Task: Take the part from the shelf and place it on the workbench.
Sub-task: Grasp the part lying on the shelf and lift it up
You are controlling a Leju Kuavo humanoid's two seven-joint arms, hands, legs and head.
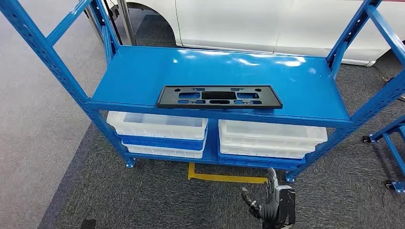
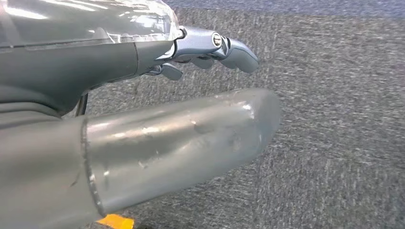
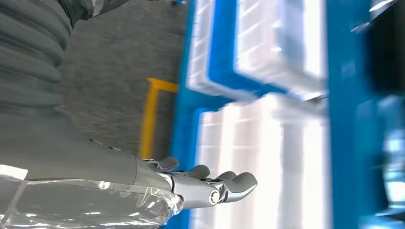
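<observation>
Black plastic part (image 1: 219, 97) lies flat on the blue shelf (image 1: 143, 71); right hand (image 1: 272, 202) hovers low, fingers spread, holding nothing; left hand (image 2: 143, 119) likewise bare.

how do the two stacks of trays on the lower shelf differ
The left stack shows blue trays between white ones: white on top, blue beneath, white again at the bottom. The right stack shows white trays above one blue tray at the base. The right stack's top tray also looks wider than the left stack's. Both sit side by side on the blue rack, below the black part.
</observation>
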